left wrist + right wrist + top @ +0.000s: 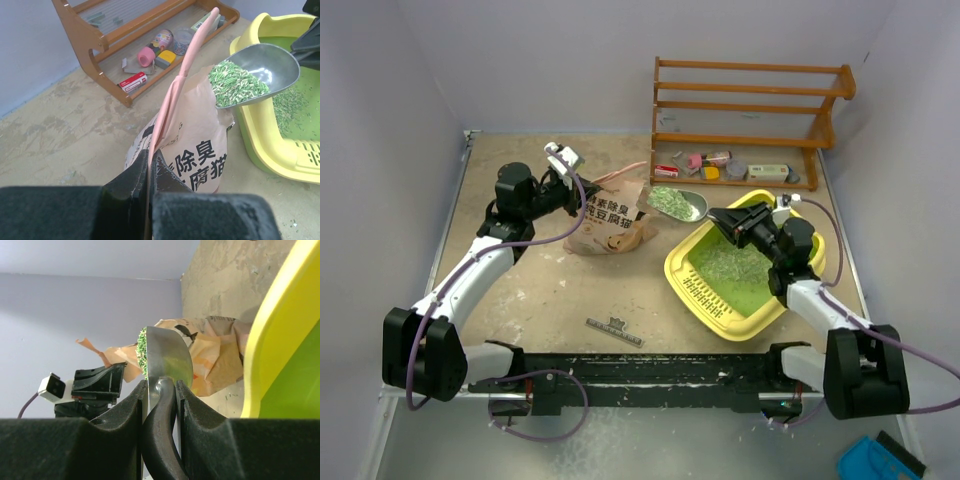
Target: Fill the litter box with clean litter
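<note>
Clean litter [669,201] heaps the silver scoop [690,208], whose handle my right gripper [728,220] clamps, level between bag [610,232] and litter box [678,268] so nothing spills short. My left gripper [150,162] pinches the bag's pink rim to hold its mouth up; some of it already lies on the box's green floor.

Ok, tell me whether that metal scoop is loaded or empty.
Loaded: the scoop carries a heap of green granules, gripped by the right gripper, beside the litter box.
</note>
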Action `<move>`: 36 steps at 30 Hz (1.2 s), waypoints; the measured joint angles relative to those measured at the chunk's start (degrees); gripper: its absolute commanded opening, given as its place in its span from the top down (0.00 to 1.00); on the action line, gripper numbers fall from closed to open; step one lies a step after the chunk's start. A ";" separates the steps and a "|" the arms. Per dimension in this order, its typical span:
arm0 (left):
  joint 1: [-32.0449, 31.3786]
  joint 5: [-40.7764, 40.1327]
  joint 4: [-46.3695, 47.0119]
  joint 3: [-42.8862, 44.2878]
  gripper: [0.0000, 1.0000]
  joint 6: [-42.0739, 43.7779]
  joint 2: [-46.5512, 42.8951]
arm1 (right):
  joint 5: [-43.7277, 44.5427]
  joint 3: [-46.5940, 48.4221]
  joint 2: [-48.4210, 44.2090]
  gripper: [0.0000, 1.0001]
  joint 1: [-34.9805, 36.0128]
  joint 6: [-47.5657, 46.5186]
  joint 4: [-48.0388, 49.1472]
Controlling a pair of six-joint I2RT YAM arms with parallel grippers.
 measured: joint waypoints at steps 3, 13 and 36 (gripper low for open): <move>0.00 0.00 0.02 0.00 1.00 0.00 0.00 | 0.00 -0.13 -2.43 1.00 -0.50 0.02 -0.02; 0.00 0.00 0.02 0.00 1.00 0.00 0.00 | 1.22 -3.37 -11.39 1.00 -2.29 0.13 -2.45; -0.02 -0.22 0.00 0.00 1.00 0.00 0.00 | 18.99 -7.87 -54.07 1.00 -3.50 -0.81 -40.44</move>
